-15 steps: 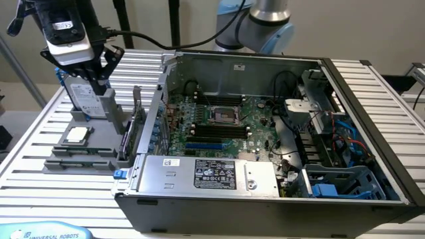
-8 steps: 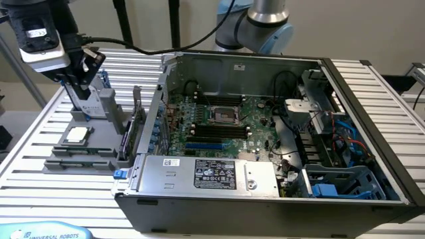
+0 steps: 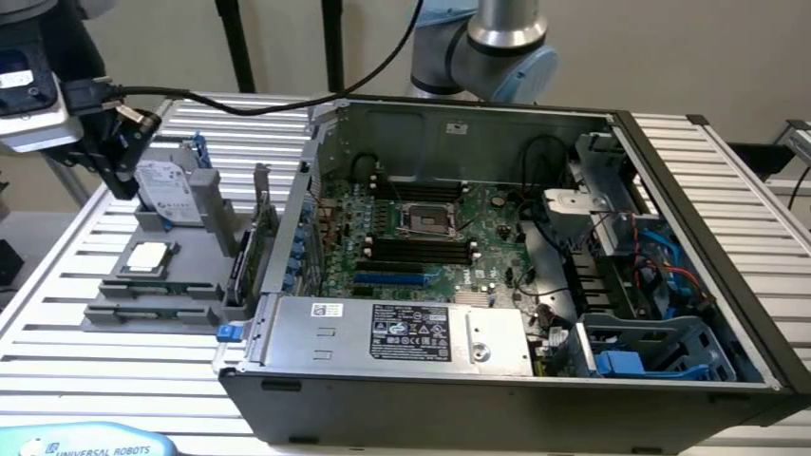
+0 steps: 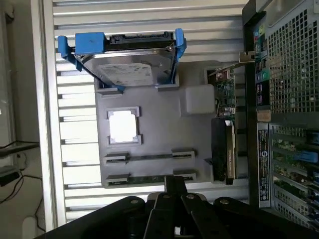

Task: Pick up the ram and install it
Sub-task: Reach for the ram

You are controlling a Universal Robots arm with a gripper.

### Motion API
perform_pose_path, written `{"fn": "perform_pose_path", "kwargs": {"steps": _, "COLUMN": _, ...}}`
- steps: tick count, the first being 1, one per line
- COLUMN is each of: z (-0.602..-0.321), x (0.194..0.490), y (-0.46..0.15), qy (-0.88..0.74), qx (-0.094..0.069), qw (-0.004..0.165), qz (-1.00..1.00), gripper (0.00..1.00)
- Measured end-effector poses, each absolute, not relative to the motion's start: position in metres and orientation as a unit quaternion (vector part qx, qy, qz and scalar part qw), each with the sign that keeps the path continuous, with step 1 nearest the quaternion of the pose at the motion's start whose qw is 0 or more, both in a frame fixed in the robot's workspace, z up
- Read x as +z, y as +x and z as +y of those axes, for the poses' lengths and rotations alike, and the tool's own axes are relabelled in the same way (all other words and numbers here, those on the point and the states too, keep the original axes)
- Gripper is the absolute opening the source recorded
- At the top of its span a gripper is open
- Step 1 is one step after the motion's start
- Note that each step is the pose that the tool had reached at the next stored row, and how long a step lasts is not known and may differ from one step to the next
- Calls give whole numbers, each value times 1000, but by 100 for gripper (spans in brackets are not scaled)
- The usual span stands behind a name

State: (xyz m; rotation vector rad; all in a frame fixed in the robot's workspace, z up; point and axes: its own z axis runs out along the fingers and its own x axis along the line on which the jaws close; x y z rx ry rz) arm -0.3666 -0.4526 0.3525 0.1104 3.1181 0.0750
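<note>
Nearby, ram (image 4: 142,179) near processor chip (image 4: 122,125), hard drive (image 4: 127,72), open computer case (image 3: 507,404).

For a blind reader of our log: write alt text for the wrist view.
The shut gripper hangs above a grey parts tray holding two rams, a silver processor chip and a blue-framed hard drive; a computer case stands beside the tray.

Two rams (image 4: 144,179), one drive (image 4: 127,72), one processor (image 4: 123,125)
</note>
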Motion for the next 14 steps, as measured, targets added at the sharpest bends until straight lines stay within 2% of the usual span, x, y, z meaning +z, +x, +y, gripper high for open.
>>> {"fn": "perform_pose_path", "kwargs": {"steps": 14, "z": -455, "x": 345, "y": -394, "qy": 14, "qx": 24, "qw": 10, "qz": 1000, "gripper": 11}}
